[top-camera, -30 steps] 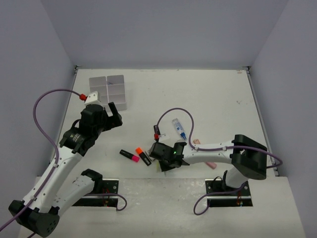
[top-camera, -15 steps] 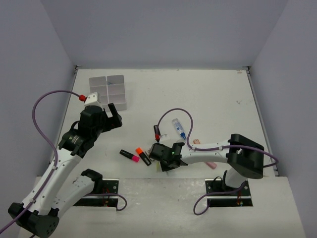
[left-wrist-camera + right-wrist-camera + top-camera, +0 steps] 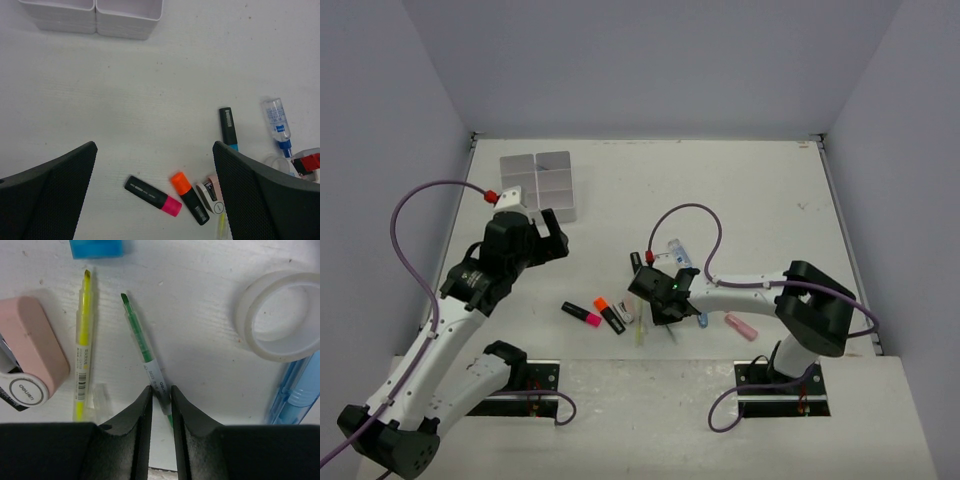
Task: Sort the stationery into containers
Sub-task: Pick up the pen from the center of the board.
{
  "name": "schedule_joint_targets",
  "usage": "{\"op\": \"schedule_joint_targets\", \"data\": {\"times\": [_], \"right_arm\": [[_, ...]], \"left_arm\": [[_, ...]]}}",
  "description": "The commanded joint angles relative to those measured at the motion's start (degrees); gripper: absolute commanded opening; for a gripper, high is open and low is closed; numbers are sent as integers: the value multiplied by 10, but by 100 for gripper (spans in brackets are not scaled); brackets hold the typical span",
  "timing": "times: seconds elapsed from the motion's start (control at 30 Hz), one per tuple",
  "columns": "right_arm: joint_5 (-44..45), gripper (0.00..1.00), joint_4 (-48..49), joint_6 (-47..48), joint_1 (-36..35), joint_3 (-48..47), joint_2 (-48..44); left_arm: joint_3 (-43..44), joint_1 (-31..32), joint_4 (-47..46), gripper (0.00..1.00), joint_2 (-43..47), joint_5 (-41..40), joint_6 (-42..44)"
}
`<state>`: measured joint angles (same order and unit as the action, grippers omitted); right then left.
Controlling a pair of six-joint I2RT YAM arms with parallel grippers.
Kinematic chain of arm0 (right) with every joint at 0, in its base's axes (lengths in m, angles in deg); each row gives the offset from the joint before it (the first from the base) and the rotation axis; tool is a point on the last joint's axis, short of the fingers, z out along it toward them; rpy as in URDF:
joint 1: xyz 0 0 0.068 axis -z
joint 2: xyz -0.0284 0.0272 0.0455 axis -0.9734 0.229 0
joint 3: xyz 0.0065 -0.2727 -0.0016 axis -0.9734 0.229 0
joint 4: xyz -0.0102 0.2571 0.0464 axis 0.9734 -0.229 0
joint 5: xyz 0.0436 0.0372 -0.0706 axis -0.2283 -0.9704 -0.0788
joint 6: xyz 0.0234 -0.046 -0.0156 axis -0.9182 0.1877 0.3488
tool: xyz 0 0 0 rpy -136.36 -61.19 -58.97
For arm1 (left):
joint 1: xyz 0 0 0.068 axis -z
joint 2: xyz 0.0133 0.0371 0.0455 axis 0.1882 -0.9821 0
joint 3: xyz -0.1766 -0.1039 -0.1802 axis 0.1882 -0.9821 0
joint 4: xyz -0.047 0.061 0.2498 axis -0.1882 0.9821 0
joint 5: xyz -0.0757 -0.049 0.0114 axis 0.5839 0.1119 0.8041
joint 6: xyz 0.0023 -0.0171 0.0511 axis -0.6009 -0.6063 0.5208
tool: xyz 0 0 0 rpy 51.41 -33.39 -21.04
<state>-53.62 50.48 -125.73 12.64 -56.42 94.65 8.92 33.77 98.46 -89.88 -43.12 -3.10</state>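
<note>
My right gripper [image 3: 161, 390] is shut on a thin green pen [image 3: 142, 342] that lies on the table; in the top view it [image 3: 669, 314] is low at the near middle. Around it lie a yellow pen [image 3: 83, 335], a clear tape ring [image 3: 254, 329], a pink-and-white oval piece [image 3: 31, 352] and a blue pen [image 3: 295, 390]. My left gripper [image 3: 154, 147] is open and empty above a pink-ended highlighter [image 3: 152, 195] and an orange-ended highlighter [image 3: 190, 197]. A blue-ended highlighter [image 3: 228, 127] and a blue-capped tube [image 3: 277, 122] lie farther right. The six-compartment tray [image 3: 538, 185] stands at the far left.
A pink eraser [image 3: 741, 326] lies to the right of my right gripper. The tray's near wall [image 3: 95, 25] shows at the top of the left wrist view. A purple cable [image 3: 685, 215] arcs over the right arm. The table's near edge [image 3: 640, 358] is just below the pens.
My right gripper has shifted a little away from the near edge and to the right, uncovering the yellow pen. The left arm has barely moved.
</note>
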Motion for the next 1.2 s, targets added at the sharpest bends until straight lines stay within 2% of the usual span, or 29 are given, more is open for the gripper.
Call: {"op": "schedule_joint_targets", "data": {"times": [0.0,0.07,0.17,0.3,0.37,0.43,0.47,0.53,0.6,0.63,0.67,0.8,1.0,1.07,1.17], "right_arm": [[20,22,-14,35,17,-21,20],[19,17,-14,41,20,-24,25],[24,1,-15,48,24,-29,22],[53,0,-53,50,30,-35,-25],[79,0,-100,42,31,-40,-75],[105,0,-144,37,32,-41,-149],[117,0,-166,34,35,-40,-190],[138,0,-195,30,49,-40,-253],[161,0,-248,27,69,-44,-336],[165,0,-257,31,83,-45,-363],[166,0,-262,41,88,-46,-404],[156,0,-267,47,97,-35,-440],[151,0,-270,34,97,-12,-424],[150,0,-260,36,98,-5,-427],[146,0,-247,41,97,1,-432]], "left_arm": [[4,0,-3,100,-4,23,23],[6,0,-4,100,-7,31,25],[8,5,-11,100,-23,59,20],[9,71,-21,100,-53,39,-27],[20,176,-22,100,-71,-22,-80],[29,243,-22,100,-100,-70,-142],[36,291,-21,99,-118,-118,-178],[51,381,-15,96,-164,-158,-236],[64,467,-11,87,-234,-210,-315],[72,486,-9,77,-257,-219,-338],[90,500,-2,68,-281,-225,-370],[140,540,41,49,-393,-242,-443],[160,549,60,46,-463,-241,-485],[161,549,56,40,-484,-238,-486],[159,549,55,39,-502,-236,-493]]}}
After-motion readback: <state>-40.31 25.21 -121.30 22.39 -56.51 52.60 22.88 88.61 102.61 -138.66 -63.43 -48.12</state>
